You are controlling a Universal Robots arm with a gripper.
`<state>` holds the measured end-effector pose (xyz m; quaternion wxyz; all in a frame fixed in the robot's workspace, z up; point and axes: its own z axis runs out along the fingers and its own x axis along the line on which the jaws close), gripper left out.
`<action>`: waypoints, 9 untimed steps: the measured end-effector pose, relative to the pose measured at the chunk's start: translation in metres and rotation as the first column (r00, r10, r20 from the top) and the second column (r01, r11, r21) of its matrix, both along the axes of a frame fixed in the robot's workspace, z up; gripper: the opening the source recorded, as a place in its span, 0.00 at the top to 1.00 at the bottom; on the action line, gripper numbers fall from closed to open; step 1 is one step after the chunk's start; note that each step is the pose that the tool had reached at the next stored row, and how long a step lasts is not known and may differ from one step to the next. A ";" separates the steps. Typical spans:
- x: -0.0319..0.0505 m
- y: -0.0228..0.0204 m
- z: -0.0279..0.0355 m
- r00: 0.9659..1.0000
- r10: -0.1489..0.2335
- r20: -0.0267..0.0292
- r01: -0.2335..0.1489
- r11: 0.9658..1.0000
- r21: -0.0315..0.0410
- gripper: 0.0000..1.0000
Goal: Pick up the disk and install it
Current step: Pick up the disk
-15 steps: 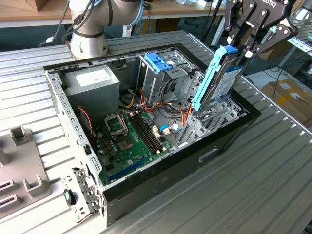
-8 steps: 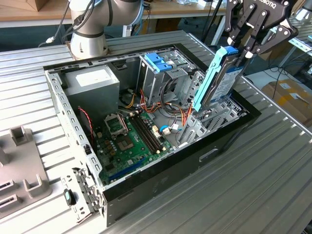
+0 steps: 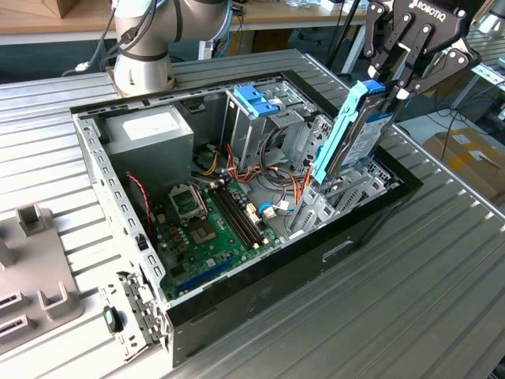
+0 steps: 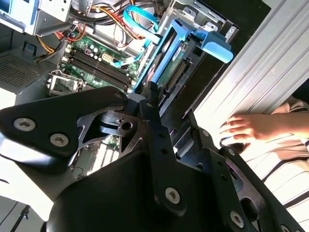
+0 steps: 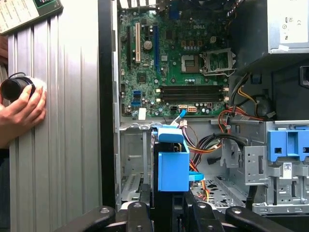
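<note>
On the ribbed counter (image 3: 450, 260), an open computer case (image 3: 347, 249) with its motherboard (image 3: 205, 229) exposed. Over its corner bay the gripper (image 3: 390, 85), fingers opening, releases the tilted disk (image 3: 359, 134), lower end inside the case — orange cables (image 3: 298, 185) and the blue-topped drive cage (image 3: 256, 103) close beside.

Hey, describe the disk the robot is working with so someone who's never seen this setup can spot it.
Find the open black computer case. At its end on the exterior view's right, the gripper is releasing the upright disk. It is a grey slab framed by a light-blue rail, unlike the darker blue bracket fixed atop the drive cage.
</note>
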<state>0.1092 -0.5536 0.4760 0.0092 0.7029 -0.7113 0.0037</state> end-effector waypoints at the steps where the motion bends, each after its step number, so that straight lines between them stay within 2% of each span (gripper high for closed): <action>1: 0.0008 0.0000 -0.0006 1.000 0.000 0.000 0.000 1.000 0.000 0.65; 9: 0.0032 0.0000 -0.0018 1.000 0.000 0.000 0.000 1.000 -0.001 0.65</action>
